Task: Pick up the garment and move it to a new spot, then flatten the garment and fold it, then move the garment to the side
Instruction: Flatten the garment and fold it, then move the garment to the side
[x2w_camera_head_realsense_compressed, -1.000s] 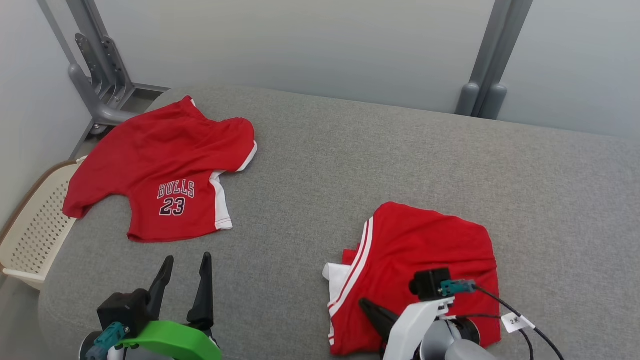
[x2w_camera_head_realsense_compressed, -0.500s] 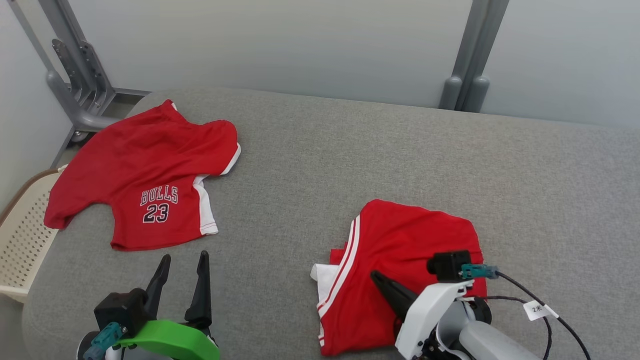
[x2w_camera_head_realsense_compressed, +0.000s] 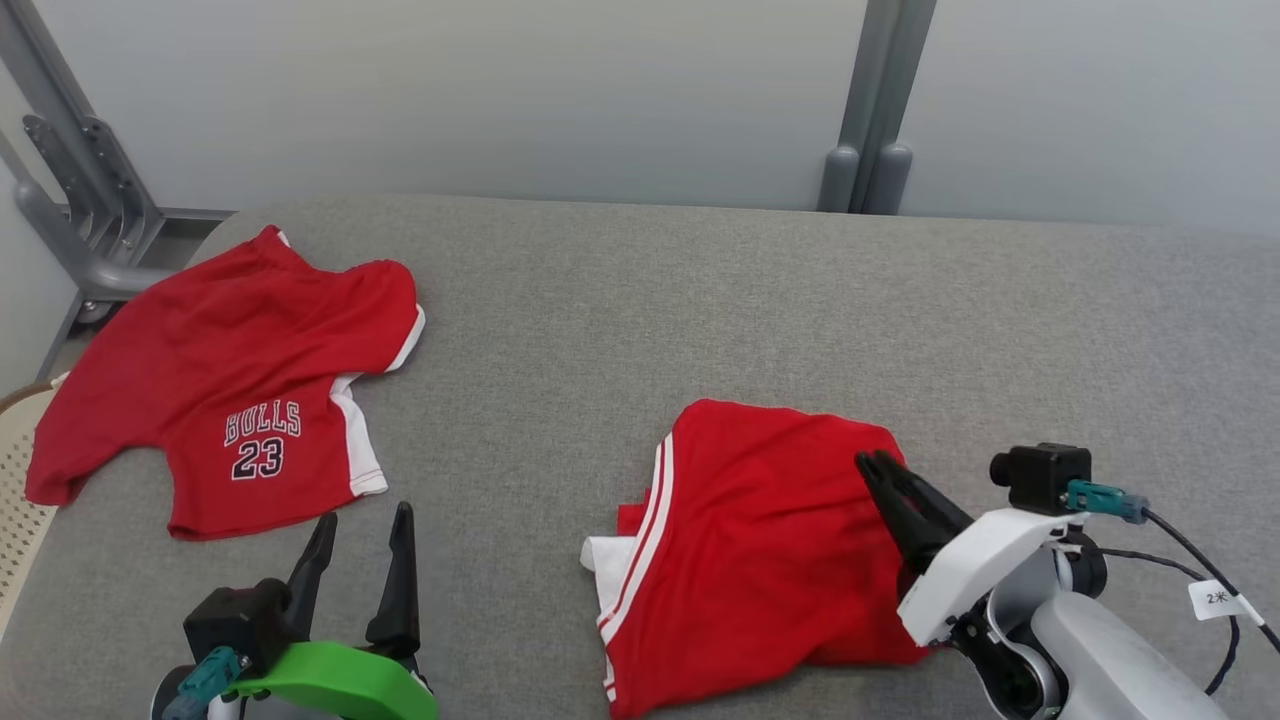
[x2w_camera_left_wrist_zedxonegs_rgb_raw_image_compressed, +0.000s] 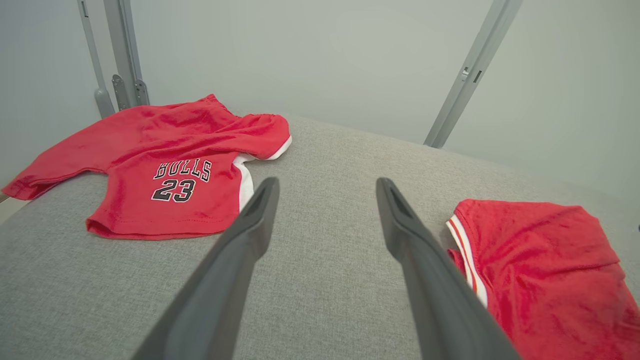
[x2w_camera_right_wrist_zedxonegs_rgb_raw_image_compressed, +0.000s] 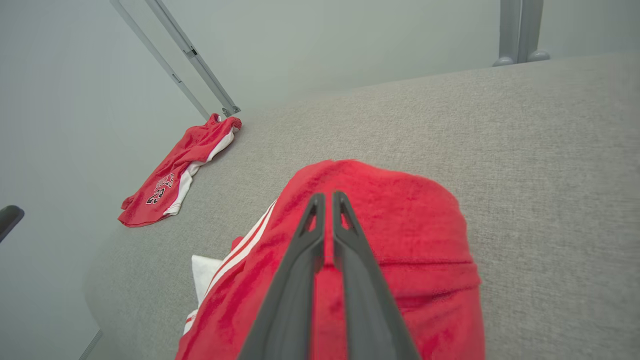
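Grey upholstered surface (x2w_camera_head_realsense_compressed: 700, 300); pale wall (x2w_camera_head_realsense_compressed: 500, 100) behind; metal posts (x2w_camera_head_realsense_compressed: 868, 150), 1 o'clock; bracketed frame (x2w_camera_head_realsense_compressed: 60, 190), 10 o'clock; perforated basket (x2w_camera_head_realsense_compressed: 12, 500), 8 o'clock.

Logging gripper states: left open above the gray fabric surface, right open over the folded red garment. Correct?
Not quite. The right gripper is shut, not open, over the folded red garment, per the right wrist view. The left gripper is open above the gray fabric surface.
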